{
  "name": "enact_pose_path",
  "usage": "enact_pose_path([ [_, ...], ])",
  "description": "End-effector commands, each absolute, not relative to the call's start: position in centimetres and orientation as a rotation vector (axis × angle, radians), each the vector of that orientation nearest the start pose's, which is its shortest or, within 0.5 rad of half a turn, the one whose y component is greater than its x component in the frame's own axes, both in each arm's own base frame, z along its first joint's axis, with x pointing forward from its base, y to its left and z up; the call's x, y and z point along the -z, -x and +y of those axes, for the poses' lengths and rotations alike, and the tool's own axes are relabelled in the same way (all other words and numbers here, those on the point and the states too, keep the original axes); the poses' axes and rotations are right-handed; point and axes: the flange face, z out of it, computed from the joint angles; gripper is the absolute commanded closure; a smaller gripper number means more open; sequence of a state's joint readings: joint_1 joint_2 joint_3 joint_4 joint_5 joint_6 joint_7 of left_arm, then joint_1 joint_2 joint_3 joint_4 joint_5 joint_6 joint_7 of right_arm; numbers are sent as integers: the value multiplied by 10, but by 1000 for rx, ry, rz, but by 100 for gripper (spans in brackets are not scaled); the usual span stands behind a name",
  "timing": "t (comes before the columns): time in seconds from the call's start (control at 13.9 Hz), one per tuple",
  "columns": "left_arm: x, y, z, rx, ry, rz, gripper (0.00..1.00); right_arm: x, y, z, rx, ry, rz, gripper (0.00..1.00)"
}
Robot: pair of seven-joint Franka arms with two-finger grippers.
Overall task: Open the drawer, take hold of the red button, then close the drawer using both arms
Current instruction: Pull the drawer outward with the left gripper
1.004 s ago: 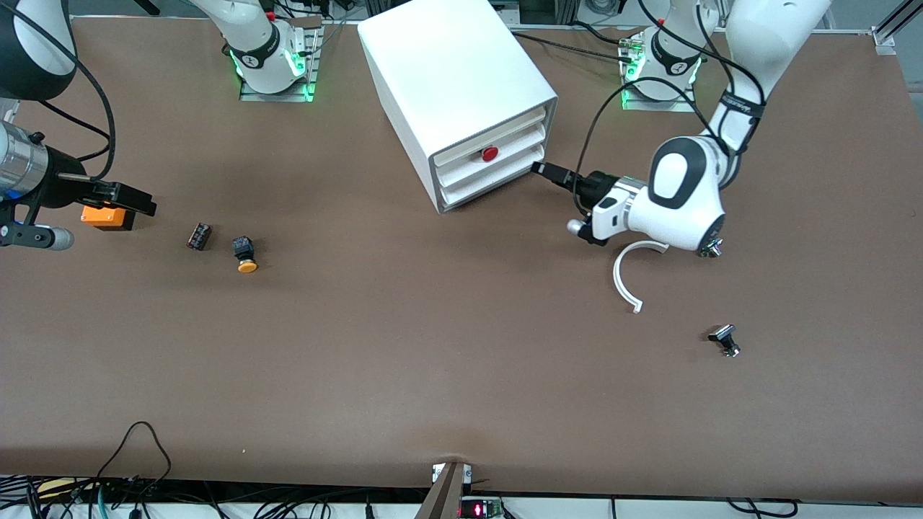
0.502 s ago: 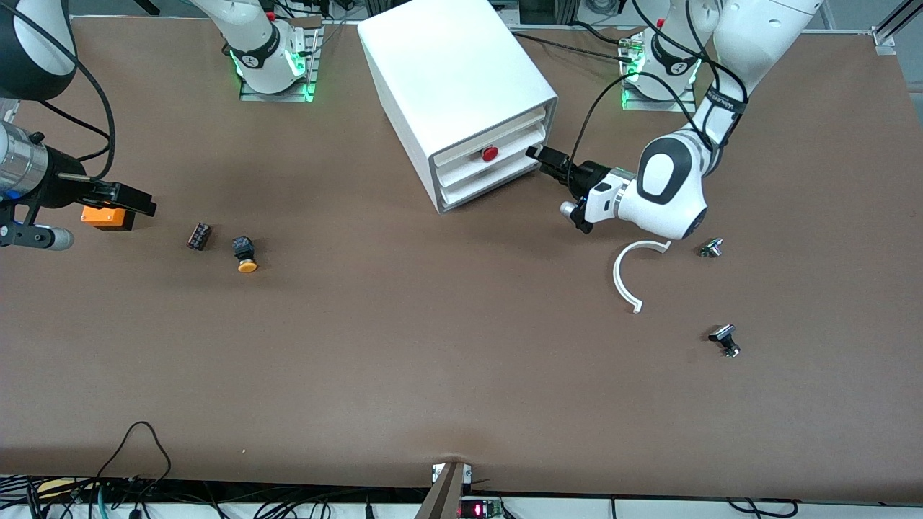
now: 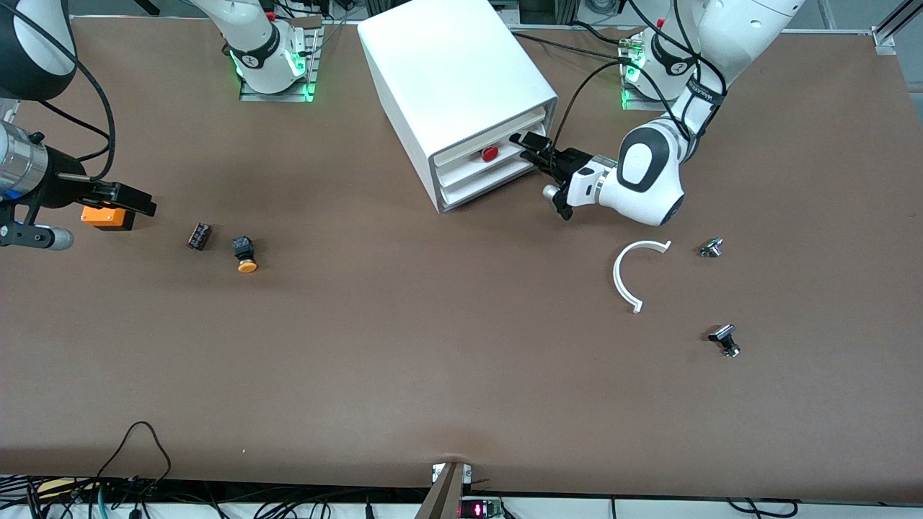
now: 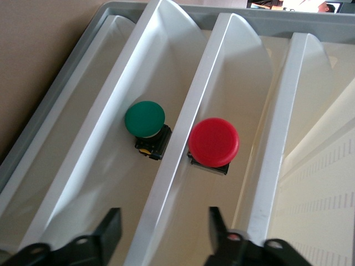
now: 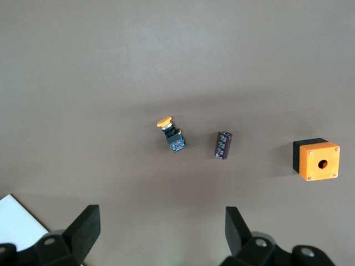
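The white cabinet (image 3: pixel 461 79) stands near the arms' bases, its three drawers (image 3: pixel 482 171) sitting in it. The red button (image 3: pixel 489 153) lies in one drawer. In the left wrist view the red button (image 4: pixel 213 142) sits beside a green-capped button (image 4: pixel 144 118) in the adjoining drawer. My left gripper (image 3: pixel 525 145) is open at the cabinet's front. Its fingers (image 4: pixel 108 231) stand astride the white drawer wall (image 4: pixel 188 138) between the two buttons, touching nothing. My right gripper (image 3: pixel 135 202) waits open and empty over the orange cube (image 3: pixel 107 216).
A yellow-capped button (image 3: pixel 246 255) and a dark cylinder (image 3: pixel 200 236) lie toward the right arm's end; both show in the right wrist view (image 5: pixel 172 133), (image 5: pixel 223 144), with the cube (image 5: pixel 317 160). A white curved strip (image 3: pixel 629 277) and two small metal parts (image 3: pixel 712 247), (image 3: pixel 725 339) lie toward the left arm's end.
My left gripper has moved from beside the cabinet's corner up to the drawer fronts, close to the red button. The right arm has not moved.
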State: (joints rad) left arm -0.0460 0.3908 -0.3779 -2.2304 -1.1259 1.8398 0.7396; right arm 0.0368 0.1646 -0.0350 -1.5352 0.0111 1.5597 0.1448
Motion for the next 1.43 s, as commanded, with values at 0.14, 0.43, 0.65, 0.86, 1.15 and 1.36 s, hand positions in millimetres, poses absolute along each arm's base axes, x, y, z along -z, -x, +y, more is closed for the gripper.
enact_pose_path([
  [0.14, -199, -413, -272, 544, -1905, -363, 100, -548, -599, 5, -201, 3114, 227, 0],
  [0.43, -196, -413, -271, 550, -1905, -354, 100, -548, -599, 5, -201, 3114, 227, 0],
  [0.65, -193, -427, -263, 486, -1973, -334, 100, -548, -599, 5, -201, 3115, 225, 0],
  [0.86, -198, -460, -253, 393, -2044, -349, 100, -546, -600, 5, -203, 3115, 227, 0],
  [1.15, -197, -497, -212, 322, -2090, -284, 100, -546, -603, 17, -173, 3115, 204, 0],
  [1.36, -195, -508, -191, 306, -2114, -227, 100, -546, -603, 34, -171, 3120, 171, 0],
])
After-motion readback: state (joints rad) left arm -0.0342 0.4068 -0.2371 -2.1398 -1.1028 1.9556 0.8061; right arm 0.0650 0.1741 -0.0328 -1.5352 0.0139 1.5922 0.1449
